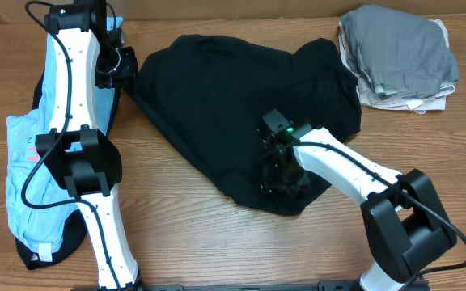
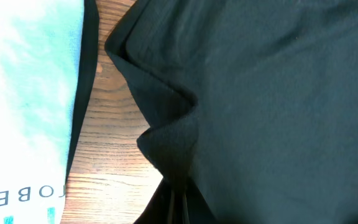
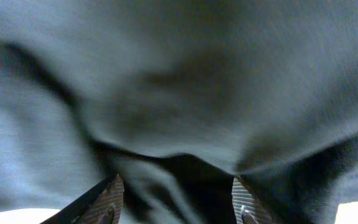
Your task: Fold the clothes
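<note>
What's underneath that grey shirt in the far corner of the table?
Beige cloth pokes out beneath the grey shirt along two of its edges. Whether that is one garment or several is hidden by the grey shirt.

Two matching arms on show. The left arm (image 1: pixel 95 218) has glossy white shells broken up by chunky black joint housings, with a thin black cable (image 1: pixel 69 77) trailing back from the black left claw (image 1: pixel 125 71). The right arm (image 1: pixel 338 162) wears the same livery, with a big black block at the end farthest from its claw. A green light (image 1: pixel 288 128) glows just behind the right claw (image 1: pixel 281 174). Up close, its fingertips (image 3: pixel 107 198) are dark ribbed pads, each with what looks like a screw head back from the tip.
</note>
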Available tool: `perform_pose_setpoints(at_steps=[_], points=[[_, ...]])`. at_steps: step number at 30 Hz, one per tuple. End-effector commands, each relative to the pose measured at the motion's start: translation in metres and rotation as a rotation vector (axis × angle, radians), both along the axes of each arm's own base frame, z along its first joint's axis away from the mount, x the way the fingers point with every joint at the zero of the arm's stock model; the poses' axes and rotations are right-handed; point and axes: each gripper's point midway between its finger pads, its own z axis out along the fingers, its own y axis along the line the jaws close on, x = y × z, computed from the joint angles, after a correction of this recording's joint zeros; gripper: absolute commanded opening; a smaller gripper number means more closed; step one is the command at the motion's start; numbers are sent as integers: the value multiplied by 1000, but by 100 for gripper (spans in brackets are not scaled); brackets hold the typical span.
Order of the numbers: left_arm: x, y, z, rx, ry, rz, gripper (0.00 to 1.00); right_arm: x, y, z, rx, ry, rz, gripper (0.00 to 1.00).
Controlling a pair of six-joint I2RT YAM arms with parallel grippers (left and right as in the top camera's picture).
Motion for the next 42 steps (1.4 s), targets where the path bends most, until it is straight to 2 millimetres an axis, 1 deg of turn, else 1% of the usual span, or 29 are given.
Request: perform_pose_setpoints(at_steps=[1,3,6,8,9,11,12,14,16,18,20,22,25,27,30,32,34,35,37,38,39,41,42], points=[[2,-2,15,2,-43,-18,4,-4,-17,-12,-42,22,-66,60],[2,-2,15,2,-45,-18,4,-5,-19,-15,-45,24,-70,60],[3,-2,16,3,-48,-18,4,0,-19,-15,-37,8,-77,59],[3,-2,16,2,-49,-14,4,3,-18,-15,-27,-2,-82,52],[3,-2,16,2,-49,-10,4,4,-18,-15,-25,-5,-83,44],[3,-2,16,2,-49,-10,4,5,-16,-13,-17,-4,-86,11],[3,-1,16,2,-49,-11,4,5,-17,-11,-18,-1,-91,4],[4,-1,16,2,-50,-10,4,5,-18,-1,-17,4,-97,4],[4,-1,16,3,-53,-10,4,6,-19,15,-8,-1,-113,4],[5,1,16,3,-56,-6,4,2,-19,34,19,-9,-129,4],[5,2,16,3,-56,-3,4,-7,-17,52,61,-10,-136,4],[5,4,16,3,-56,0,4,-18,-10,67,106,-6,-121,4],[6,4,16,4,-61,0,4,-34,1,79,136,3,-81,4],[7,4,16,4,-67,0,4,-49,11,76,128,22,-48,4],[9,4,17,4,-71,0,4,-70,22,63,98,46,-35,4],[9,4,17,4,-71,0,4,-82,19,50,61,67,-56,4],[9,4,17,4,-71,0,4,-91,8,38,3,84,-98,4],[9,4,17,4,-72,0,4,-92,2,34,-22,84,-114,4],[10,4,17,5,-77,0,4,-86,-10,28,-53,66,-141,4],[11,4,17,5,-80,0,4,-79,-15,27,-59,47,-160,4],[12,4,17,6,-86,0,4,-64,-19,26,-42,13,-186,5],[13,4,18,6,-90,-1,4,-44,-21,25,2,-29,-208,11],[14,4,18,7,-94,-2,4,-29,-24,25,32,-63,-227,24]])
